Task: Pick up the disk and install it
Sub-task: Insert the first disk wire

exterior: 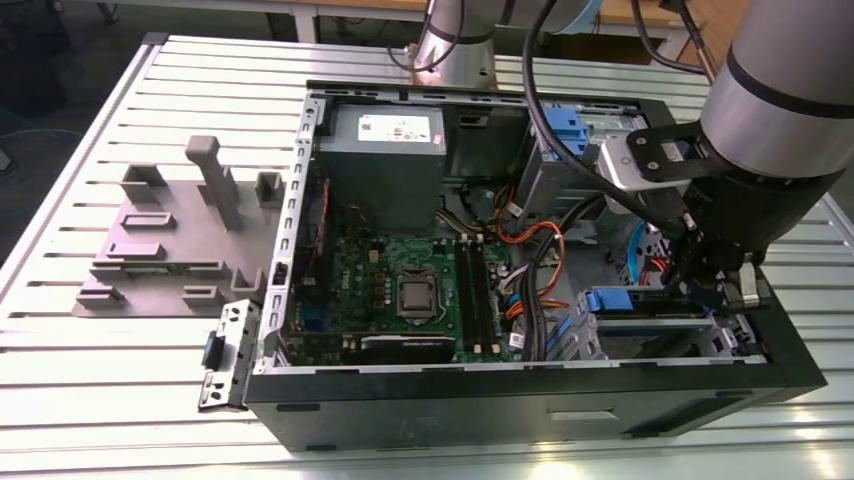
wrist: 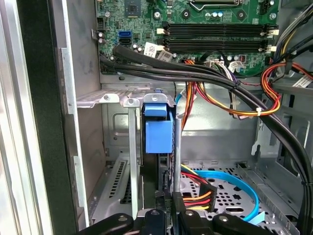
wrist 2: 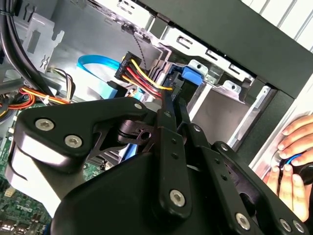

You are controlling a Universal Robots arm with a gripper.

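Note:
The disk [exterior: 627, 300] stands on edge in the metal drive bay at the near corner of the open computer case, on the exterior view's right. Its blue plastic rail end [wrist: 159, 132] sits between the bay's two metal walls, and its blue tab [wrist 2: 191, 76] shows past the fingers. My gripper [exterior: 714, 298] reaches down into that corner from above. In both wrist views the black fingers [wrist: 183, 215] are nearly closed together at the disk's end, so my gripper [wrist: 165, 213] [wrist 2: 173, 98] is not shut around it.
Bundled black, orange and yellow cables [wrist: 220, 93] cross just beyond the bay, with a light blue flat cable [wrist: 230, 178] beside it. The motherboard [exterior: 400, 290] and grey power-supply box [exterior: 380, 140] fill the case. A grey fixture [exterior: 174, 240] stands on the slatted table. A person's hand [wrist 2: 293, 166] rests outside the case wall.

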